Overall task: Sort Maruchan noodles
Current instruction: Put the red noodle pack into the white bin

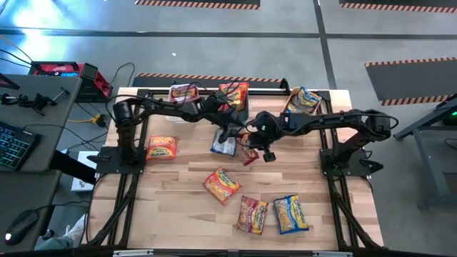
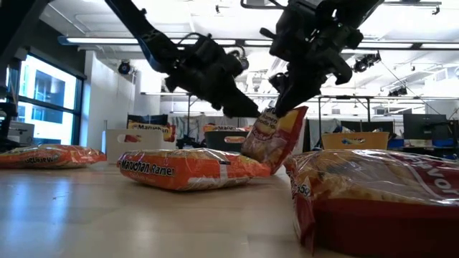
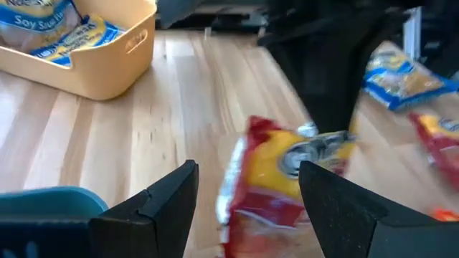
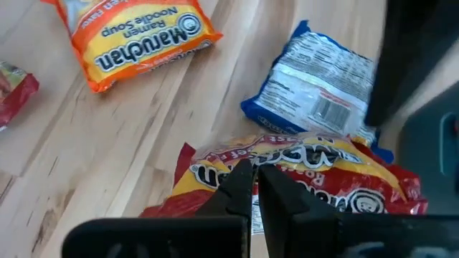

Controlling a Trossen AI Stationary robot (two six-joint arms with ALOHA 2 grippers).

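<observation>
Right hand [image 4: 254, 188] pinches a red packet [image 4: 301, 179] (edge clamped); left hand [image 3: 247, 201] gapes beside it.

a crinkly plastic packet [image 4: 301, 175] is red with a yellow band and white lettering; an orange plastic packet [image 4: 133, 39] carries white lettering; a blue plastic packet [image 4: 319, 86] shows a white printed back; the wooden table [image 1: 178, 207] is pale striped planks.
</observation>
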